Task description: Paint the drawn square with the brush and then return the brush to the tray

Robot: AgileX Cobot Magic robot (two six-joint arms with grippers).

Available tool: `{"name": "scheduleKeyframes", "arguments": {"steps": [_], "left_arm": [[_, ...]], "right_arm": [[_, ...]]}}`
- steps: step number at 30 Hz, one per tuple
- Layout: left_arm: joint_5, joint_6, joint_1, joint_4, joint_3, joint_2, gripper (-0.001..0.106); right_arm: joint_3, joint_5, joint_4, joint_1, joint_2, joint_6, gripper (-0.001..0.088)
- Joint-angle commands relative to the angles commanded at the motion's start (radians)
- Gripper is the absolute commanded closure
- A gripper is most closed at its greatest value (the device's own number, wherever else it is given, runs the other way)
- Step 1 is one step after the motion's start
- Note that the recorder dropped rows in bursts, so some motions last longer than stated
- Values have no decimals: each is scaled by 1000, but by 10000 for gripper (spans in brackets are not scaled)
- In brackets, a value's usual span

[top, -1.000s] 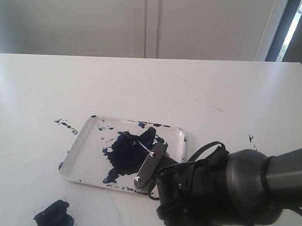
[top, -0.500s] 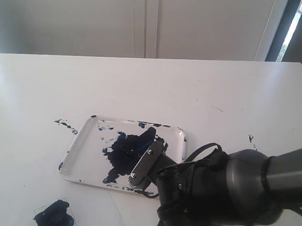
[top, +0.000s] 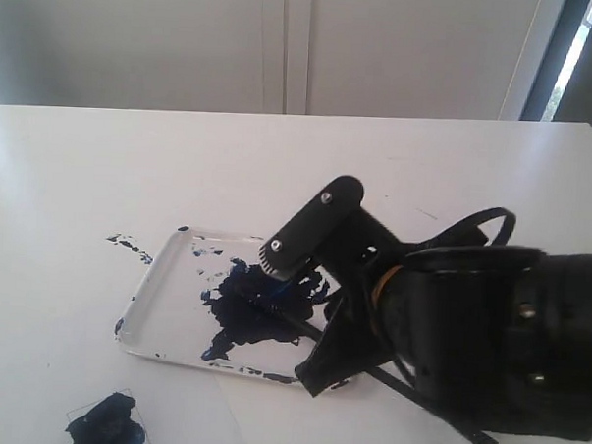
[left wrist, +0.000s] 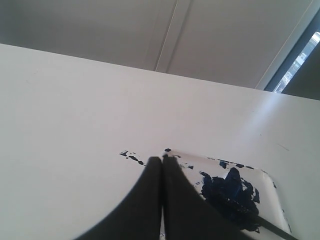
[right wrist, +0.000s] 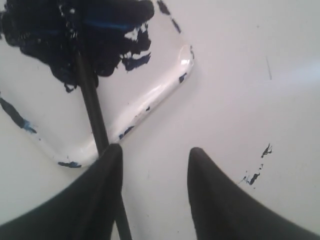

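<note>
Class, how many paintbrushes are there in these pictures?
1. The brush lies with its tip in the dark blotch on the tray, its handle crossing the rim towards the open right gripper. The arm may hide others.

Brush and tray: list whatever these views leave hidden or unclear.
- Brush bristle tip: every view, lost in the dark paint on the tray.
- Handle end: right wrist view, runs behind the right gripper and off frame.
- Tray right end: exterior view, behind the right arm.
- Drawn square: exterior view, small, at the bottom edge; full coverage unclear.
</note>
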Motion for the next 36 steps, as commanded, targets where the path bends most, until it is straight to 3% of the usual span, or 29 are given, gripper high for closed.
{"name": "scheduleKeyframes", "arguments": {"steps": [4, 10, 11, 24, 36], "left_arm": [[0, 0, 0, 0, 0, 0, 1015], [-2, 0, 0, 0, 0, 0, 1015], [-4, 0, 0, 0, 0, 0, 1015], [-4, 0, 0, 0, 0, 0, 1015], [-4, 0, 0, 0, 0, 0, 1015]], "right_arm": [[0, -3, 15, 0, -93, 2, 574], [0, -3, 25, 0, -207, 2, 855], [0, -3, 25, 0, -227, 2, 868], [0, 34, 21, 0, -368, 0, 868], [0, 83, 22, 0, -400, 0, 868]]}}
